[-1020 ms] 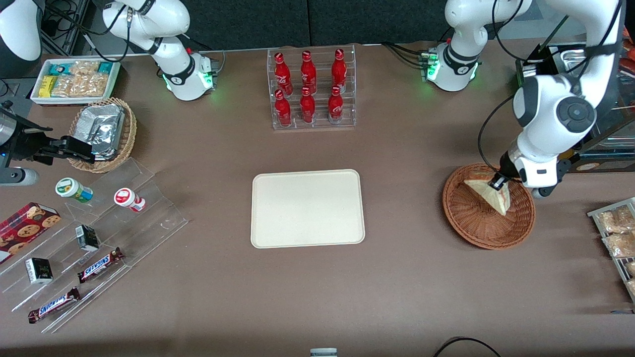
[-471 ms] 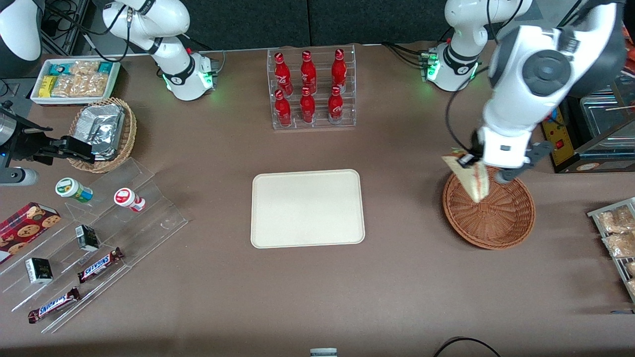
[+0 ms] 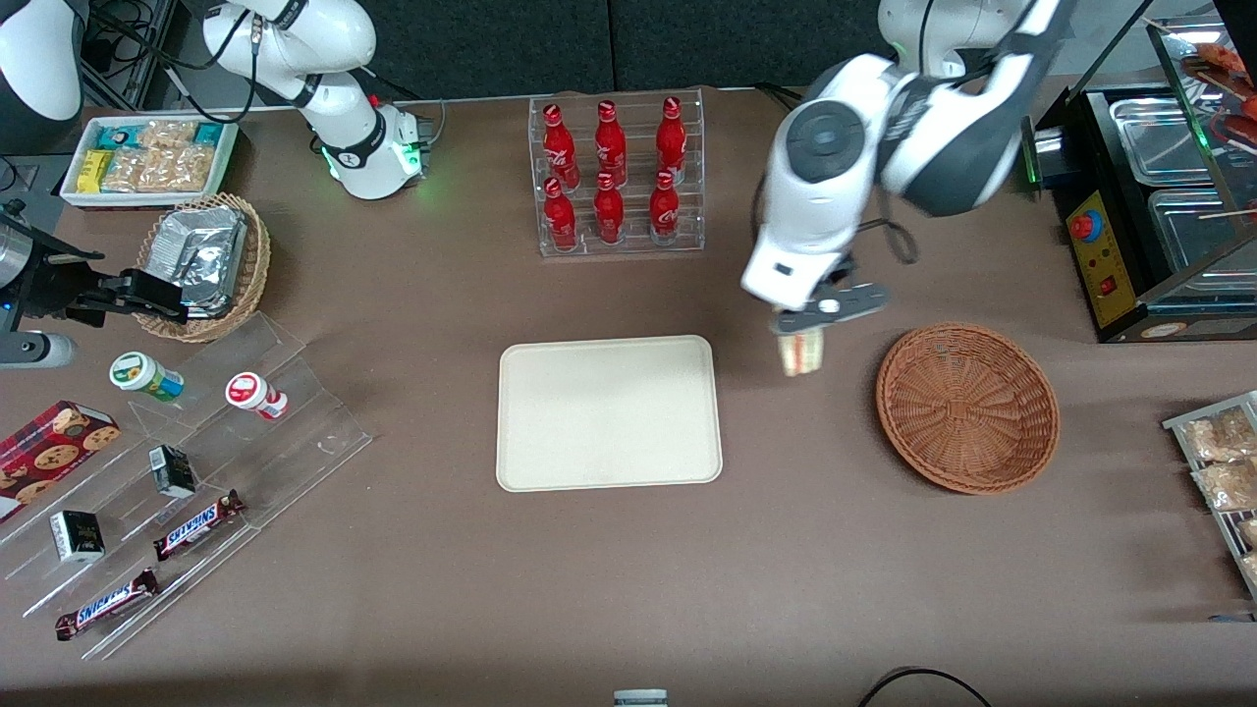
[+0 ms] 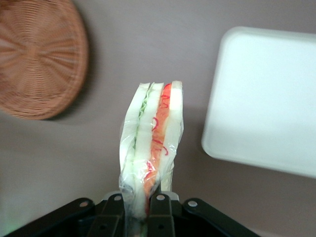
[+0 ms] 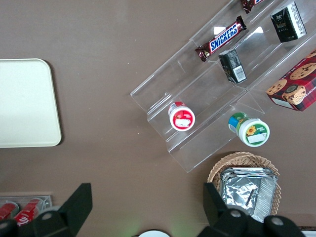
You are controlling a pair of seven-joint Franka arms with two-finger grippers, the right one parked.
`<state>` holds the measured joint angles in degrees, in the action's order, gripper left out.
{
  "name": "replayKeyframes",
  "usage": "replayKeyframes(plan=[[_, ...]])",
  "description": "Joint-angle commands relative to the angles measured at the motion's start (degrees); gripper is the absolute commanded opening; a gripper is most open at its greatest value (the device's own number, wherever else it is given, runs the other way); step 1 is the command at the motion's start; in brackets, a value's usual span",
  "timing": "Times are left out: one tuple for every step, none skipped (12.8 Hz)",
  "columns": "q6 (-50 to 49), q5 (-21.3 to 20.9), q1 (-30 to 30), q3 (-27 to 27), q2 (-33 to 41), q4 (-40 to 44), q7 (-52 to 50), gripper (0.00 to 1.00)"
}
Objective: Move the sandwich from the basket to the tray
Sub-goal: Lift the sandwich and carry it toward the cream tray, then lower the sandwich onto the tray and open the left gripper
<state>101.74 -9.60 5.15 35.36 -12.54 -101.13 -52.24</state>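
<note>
One sandwich [image 4: 150,148], wrapped in clear film, was clamped by its end between the fingers [image 4: 160,210] of the gripper [image 3: 800,339] and hung above bare table, between the tray [image 3: 609,412] and the basket [image 3: 967,407]. It touched neither. Red and green filling layers showed along its edge in the left wrist view. The basket held nothing. The tray lay flat, nearer the front camera than the rack of red bottles [image 3: 617,177].
</note>
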Motion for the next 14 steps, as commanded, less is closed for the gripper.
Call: replayKeyframes(plan=[[1.3,-1.7,4.5,-0.2,-10.5,8.7,-0.6,0.03],[3.6,-1.8,6.3,-0.3,-13.4,10.5,-1.1,0.03],[4.5,-3.6,8.4,-0.6,-17.0,13.2,-3.1,0.02],[4.6,-7.1,9.3,-0.6,-20.3,14.9,-5.1,0.02],[5.0,-10.9,10.5,-0.6,-23.8,16.6,-7.8,0.02],[6.4,-13.5,12.3,-0.7,-26.8,19.0,-9.4,0.02],[8.2,-14.8,12.9,-0.7,-29.2,20.3,-11.1,0.02],[9.9,-15.9,13.4,-0.7,-30.2,20.4,-12.2,0.02],[11.3,-17.4,14.2,-0.7,-31.0,20.3,-12.9,0.02],[12.0,-18.4,14.9,-0.7,-32.1,20.4,-13.9,0.02],[13.1,-20.2,15.4,-0.8,-33.2,20.4,-15.3,0.02],[14.6,-21.4,15.9,-0.9,-34.2,20.4,-17.1,0.02],[15.6,-23.2,16.5,-1.0,-35.3,20.3,-18.3,0.02],[16.0,-24.7,16.6,-0.9,-36.4,20.4,-18.8,0.02]])
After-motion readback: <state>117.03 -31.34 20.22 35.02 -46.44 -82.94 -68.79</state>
